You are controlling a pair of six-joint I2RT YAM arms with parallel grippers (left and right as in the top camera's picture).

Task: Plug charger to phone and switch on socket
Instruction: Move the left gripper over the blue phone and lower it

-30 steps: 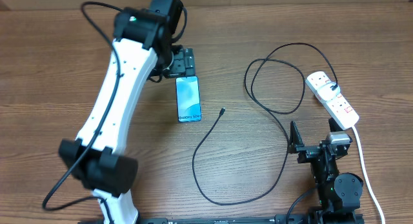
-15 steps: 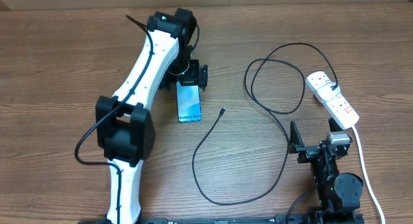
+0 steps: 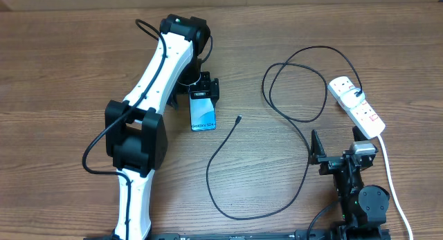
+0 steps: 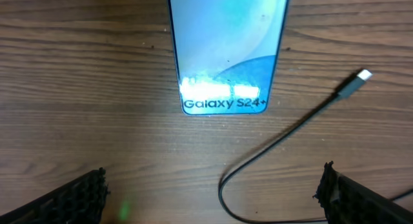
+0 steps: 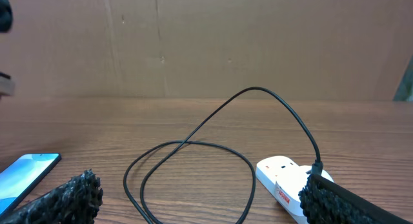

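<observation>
Lying flat, screen up, your phone (image 3: 202, 114) sits just under the spread-open left gripper (image 3: 203, 87), apparently not touching. The cable tip (image 4: 364, 75) rests just beside it, unplugged. The power strip (image 3: 356, 106) is well apart; right gripper (image 3: 337, 149) parked open.

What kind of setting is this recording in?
Probably a lab bench: two arms at a wood-grain table, a cardboard backdrop, with only a phone, charger and socket staged.
</observation>
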